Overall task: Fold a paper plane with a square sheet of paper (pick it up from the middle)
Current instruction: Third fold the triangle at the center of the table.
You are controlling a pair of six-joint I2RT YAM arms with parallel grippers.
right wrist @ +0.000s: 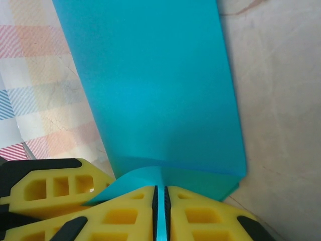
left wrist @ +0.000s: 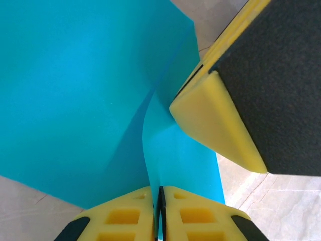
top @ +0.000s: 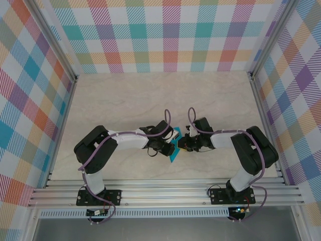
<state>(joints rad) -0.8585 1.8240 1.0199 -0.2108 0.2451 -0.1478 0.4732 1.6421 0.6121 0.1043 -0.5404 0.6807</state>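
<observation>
The teal-blue sheet of paper (top: pixel 174 148) lies between my two arms, on the near middle of the table. It is bent and creased rather than flat. My left gripper (top: pixel 167 144) is shut on one edge of it. In the left wrist view its yellow fingertips (left wrist: pixel 145 203) pinch a curled strip of the paper (left wrist: pixel 75 95). My right gripper (top: pixel 184 144) is shut on the opposite side. In the right wrist view the paper (right wrist: pixel 160 85) rises from between its closed jaws (right wrist: pixel 159 193), with a fold line just above them. The two grippers nearly touch.
The beige tabletop (top: pixel 165 100) stretches behind the arms to checkered walls (top: pixel 165 35). A metal rail frame (top: pixel 165 193) runs along the near edge. The right gripper's yellow and black finger (left wrist: pixel 225 115) crowds the left wrist view, and the left gripper's finger (right wrist: pixel 50 188) sits beside my right jaws.
</observation>
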